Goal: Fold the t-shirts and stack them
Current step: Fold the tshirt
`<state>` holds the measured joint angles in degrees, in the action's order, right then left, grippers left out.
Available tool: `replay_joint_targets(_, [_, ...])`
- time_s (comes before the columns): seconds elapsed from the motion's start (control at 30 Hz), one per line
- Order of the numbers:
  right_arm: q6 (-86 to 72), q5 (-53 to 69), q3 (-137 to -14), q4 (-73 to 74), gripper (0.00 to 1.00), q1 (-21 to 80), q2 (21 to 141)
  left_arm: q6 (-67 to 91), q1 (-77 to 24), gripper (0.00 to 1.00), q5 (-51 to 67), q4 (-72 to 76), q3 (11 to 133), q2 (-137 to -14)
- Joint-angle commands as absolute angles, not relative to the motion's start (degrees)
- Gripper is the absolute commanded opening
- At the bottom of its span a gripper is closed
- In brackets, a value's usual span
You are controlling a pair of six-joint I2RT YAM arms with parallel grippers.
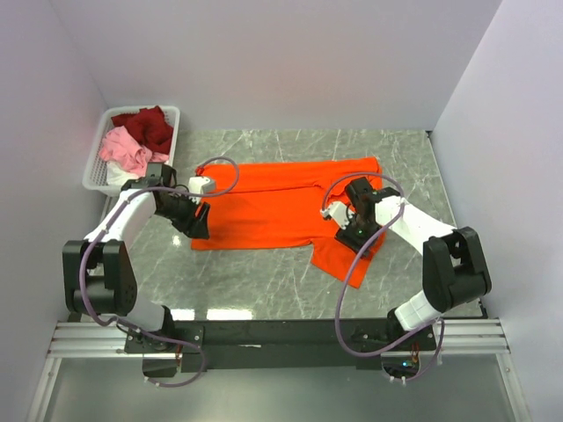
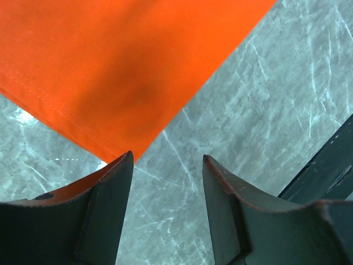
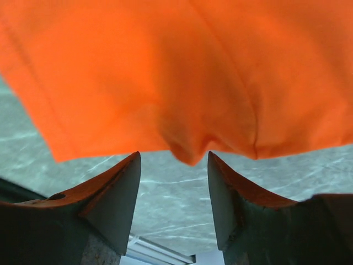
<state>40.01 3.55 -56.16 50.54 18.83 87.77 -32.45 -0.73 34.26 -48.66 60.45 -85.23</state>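
Orange t-shirt point(image 1: 281, 207): flat on marble table point(image 1: 264, 281), between both arms. Soft, light, limp, probably sags when lifted; best pinched at hem corners
Left gripper point(image 2: 168, 156): spread, empty, just short of hem corner
Right gripper point(image 3: 174, 154): spread, empty, facing bunched edge
White basket point(image 1: 98, 158), far left: dark red t-shirt point(image 1: 149, 123), pink t-shirt point(image 1: 123, 149), heaped

Top view: from high up at the near edge, looking down on the whole table point(image 1: 264, 281). Left wrist view: very close and low, looking past the left gripper point(image 2: 167, 155) at a corner of the orange shirt point(image 2: 121, 66). Right wrist view: just as close, looking past the right gripper point(image 3: 174, 153) at the shirt's edge. Shared by all three: shirt and table.
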Motion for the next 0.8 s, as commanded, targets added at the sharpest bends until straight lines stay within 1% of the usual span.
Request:
replay_joint_targets(0.0, [38.14,0.09,-55.02,45.53,0.58,19.07,88.15,-34.80,-0.35,0.59,34.01,-47.72,62.05,-84.55])
replay_joint_targets(0.07, [38.14,-1.40,-53.79,45.09,0.56,19.16,88.07,-36.03,-0.26,0.58,33.14,-48.07,62.22,-85.34])
replay_joint_targets(0.3, [37.79,-0.44,-50.28,45.35,0.54,19.16,87.01,-39.98,-0.18,0.55,30.50,-48.61,61.70,-87.01])
replay_joint_targets(0.4, [37.62,-1.23,-49.75,43.69,0.48,19.16,88.58,-42.01,-0.18,0.52,28.66,-47.46,60.30,-87.89])
replay_joint_targets(0.43, [37.53,-1.58,-49.92,43.25,0.43,19.07,88.94,-43.23,-0.18,0.50,28.13,-47.03,60.03,-88.06])
replay_joint_targets(0.5, [37.44,-1.93,-50.27,42.63,0.37,19.07,89.99,-44.90,-0.18,0.50,26.55,-46.32,59.68,-88.85])
replay_joint_targets(0.53, [37.44,-1.93,-50.53,42.71,0.30,19.16,90.26,-46.74,-0.18,0.49,26.02,-46.32,59.85,-89.73])
replay_joint_targets(0.6, [37.35,-2.20,-50.71,42.80,0.21,19.16,90.70,-48.77,-0.18,0.48,25.32,-46.49,60.99,-90.52])
replay_joint_targets(0.63, [37.27,-2.37,-50.80,42.80,0.07,19.16,90.79,-50.78,-0.18,0.47,24.96,-46.58,61.87,-91.14])
replay_joint_targets(0.67, [37.00,-2.63,-50.89,42.98,0.00,19.07,90.88,-52.02,-0.18,0.46,25.05,-46.93,62.22,-91.49])
replay_joint_targets(0.77, [36.74,-2.55,-51.59,43.68,0.00,18.90,90.97,-57.03,-0.18,0.44,25.57,-50.26,63.80,-92.90])
